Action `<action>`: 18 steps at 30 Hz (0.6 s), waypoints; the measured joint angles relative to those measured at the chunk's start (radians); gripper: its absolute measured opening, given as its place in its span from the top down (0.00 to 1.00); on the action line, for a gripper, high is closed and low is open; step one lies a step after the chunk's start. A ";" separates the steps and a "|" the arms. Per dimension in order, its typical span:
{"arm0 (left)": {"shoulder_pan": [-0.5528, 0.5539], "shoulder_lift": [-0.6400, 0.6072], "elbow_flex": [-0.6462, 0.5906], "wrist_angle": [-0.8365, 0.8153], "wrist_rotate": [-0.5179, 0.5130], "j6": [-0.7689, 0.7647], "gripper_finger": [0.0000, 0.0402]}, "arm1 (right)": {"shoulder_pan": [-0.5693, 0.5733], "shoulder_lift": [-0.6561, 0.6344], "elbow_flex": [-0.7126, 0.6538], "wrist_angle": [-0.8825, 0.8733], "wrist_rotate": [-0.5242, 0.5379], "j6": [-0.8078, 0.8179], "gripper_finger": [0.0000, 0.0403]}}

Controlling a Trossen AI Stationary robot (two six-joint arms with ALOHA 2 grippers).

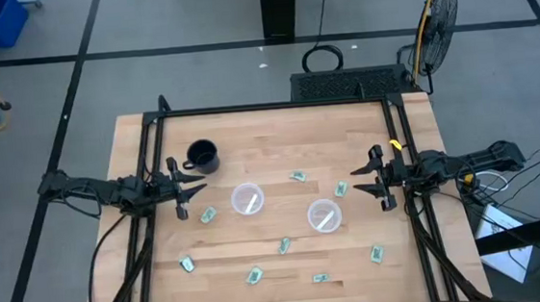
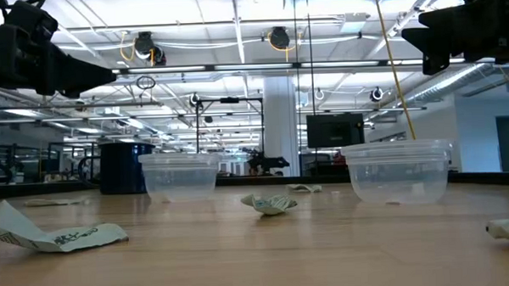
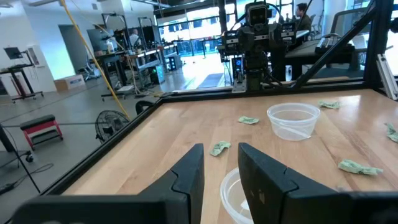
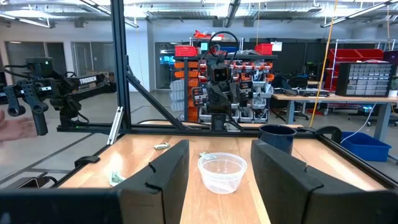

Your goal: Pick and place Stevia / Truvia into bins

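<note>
Both the left gripper [image 1: 192, 186] and the right gripper [image 1: 367, 180] are hovering released, empty. Risk: the flat, crumpled packets [image 1: 284, 245] near the desk's front edge are likely slipping from the fingers; the light cups [image 1: 247, 199] may tip.

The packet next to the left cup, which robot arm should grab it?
Probably the left. Its tool is open and hovers just beside that packet and the left cup. The right tool, also open, waits at the far side, beyond the other cup.
</note>
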 joint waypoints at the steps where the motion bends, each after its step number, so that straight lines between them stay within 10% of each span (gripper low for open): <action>1: 0.000 0.000 0.000 0.000 0.000 0.000 0.74 | 0.000 0.000 0.000 0.000 0.000 0.000 0.59; 18: 0.000 0.000 0.000 0.007 0.019 -0.194 0.74 | 0.000 0.000 0.000 0.000 0.000 0.000 0.59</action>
